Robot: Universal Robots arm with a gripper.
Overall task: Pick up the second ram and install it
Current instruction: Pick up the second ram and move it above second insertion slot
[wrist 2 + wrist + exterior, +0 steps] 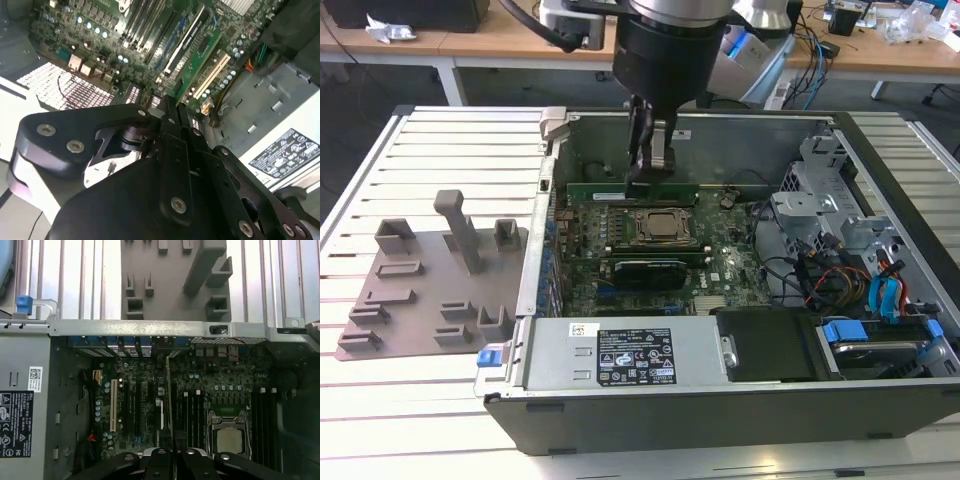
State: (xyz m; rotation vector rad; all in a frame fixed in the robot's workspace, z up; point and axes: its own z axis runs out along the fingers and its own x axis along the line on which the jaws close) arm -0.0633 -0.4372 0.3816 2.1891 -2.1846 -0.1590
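1. The long, thin green circuit-board second ram (595,189) stood on edge inside the open dark metal computer case (720,420), just beside the square CPU socket (658,226).
2. The black gripper (648,178) pinched its top edge, fingers narrow.
3. The grey plastic tray (420,290) with raised holders lay outside the case on the white slatted table (440,140).
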